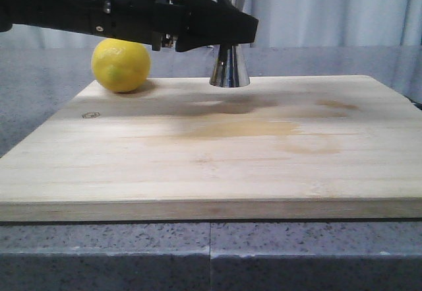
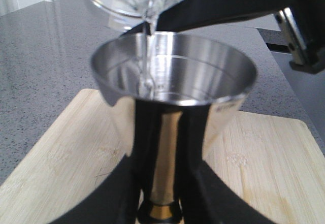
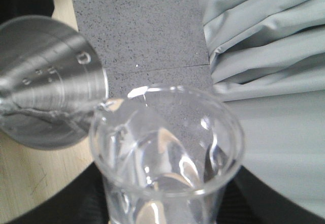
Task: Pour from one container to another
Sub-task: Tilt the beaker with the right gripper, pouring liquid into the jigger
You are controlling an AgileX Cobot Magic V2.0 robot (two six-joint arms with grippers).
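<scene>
I'm seeing the left gripper (image 1: 227,40) clamping the jigger (image 2: 172,89) at its waist, its black fingers (image 2: 203,183) pressing on both sides above the gold band. The jigger is held upright above the board's (image 1: 211,146) 12 o'clock edge. The lemon (image 1: 120,64) is sitting at the board's 10 o'clock corner, apart from the jigger. The right gripper (image 3: 157,219) is holding the beaker (image 3: 165,153) tilted above the jigger's cup, spout over the rim at 12 o'clock. A thin clear stream (image 2: 148,56) is running into the cup, where liquid is pooling.
</scene>
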